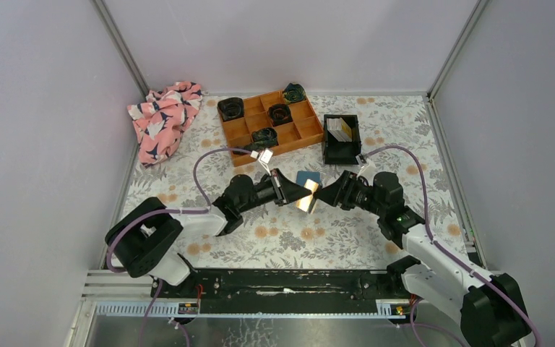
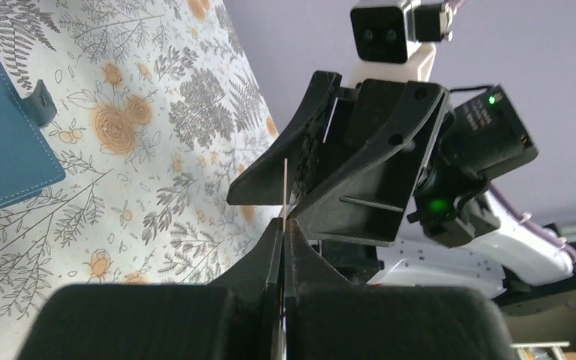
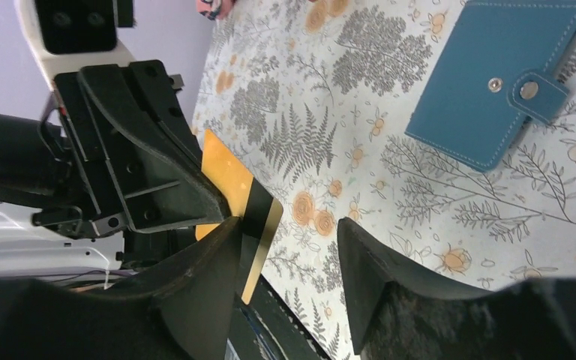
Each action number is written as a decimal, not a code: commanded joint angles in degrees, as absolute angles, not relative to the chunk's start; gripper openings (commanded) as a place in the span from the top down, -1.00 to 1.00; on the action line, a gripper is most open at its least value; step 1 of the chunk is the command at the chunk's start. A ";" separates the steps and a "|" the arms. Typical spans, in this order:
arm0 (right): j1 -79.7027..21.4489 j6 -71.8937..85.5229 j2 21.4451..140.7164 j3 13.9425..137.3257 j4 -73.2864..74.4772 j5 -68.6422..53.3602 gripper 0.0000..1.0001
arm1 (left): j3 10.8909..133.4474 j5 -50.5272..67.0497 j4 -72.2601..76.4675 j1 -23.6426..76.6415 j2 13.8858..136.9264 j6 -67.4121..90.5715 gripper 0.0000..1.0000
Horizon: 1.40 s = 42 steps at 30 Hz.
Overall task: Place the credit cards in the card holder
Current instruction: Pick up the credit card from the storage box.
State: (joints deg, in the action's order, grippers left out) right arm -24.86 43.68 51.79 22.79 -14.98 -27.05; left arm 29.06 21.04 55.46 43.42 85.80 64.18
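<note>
One credit card (image 3: 234,177), gold with a black stripe, hangs above the table with my left gripper (image 2: 285,222) shut on its edge. In the left wrist view the card (image 2: 286,180) shows edge-on. My right gripper (image 3: 287,229) is open, its jaws on either side of the card's free end, and one finger (image 3: 210,262) lies close beside the card. The teal card holder (image 1: 308,177) lies closed but unsnapped on the cloth just behind the two grippers (image 1: 313,193), and it also shows in the right wrist view (image 3: 487,82). More pale credit cards (image 1: 340,129) stand in the black bin.
The black bin (image 1: 341,150) is behind the right arm. An orange compartment tray (image 1: 242,133) with dark rolled items sits at the back centre. A pink patterned cloth (image 1: 162,119) lies at the back left. Grey walls enclose the floral table (image 1: 296,238).
</note>
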 commanded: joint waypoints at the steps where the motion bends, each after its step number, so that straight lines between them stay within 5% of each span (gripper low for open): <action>1: -25.16 47.74 51.86 21.34 -24.65 -26.51 -0.11 | 27.68 14.26 65.75 44.18 86.84 69.11 1.00; 15: -25.16 55.34 54.32 16.60 -38.20 -32.28 0.23 | 27.25 11.62 73.60 45.25 92.63 74.55 1.00; 22: -25.22 59.58 56.72 15.60 -45.69 -35.39 0.97 | 27.31 10.56 74.66 45.72 94.42 75.67 1.00; 24: -25.17 59.66 56.52 16.12 -45.03 -35.23 1.00 | 26.85 9.77 74.35 45.70 94.65 75.99 0.91; 27: -25.21 55.72 54.51 19.45 -36.03 -33.18 1.00 | 26.35 7.74 70.43 45.17 94.10 75.39 0.46; 31: -25.14 45.97 53.82 28.76 -14.25 -28.03 1.00 | 26.26 4.70 62.10 43.51 91.06 72.23 0.16; 42: -25.25 33.58 71.28 48.08 11.10 -18.29 1.00 | 29.64 -1.19 40.64 38.76 86.37 62.92 0.04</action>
State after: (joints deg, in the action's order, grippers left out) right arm -24.86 38.72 65.23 42.85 0.80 -22.15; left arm 27.03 2.83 51.27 39.24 87.83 69.43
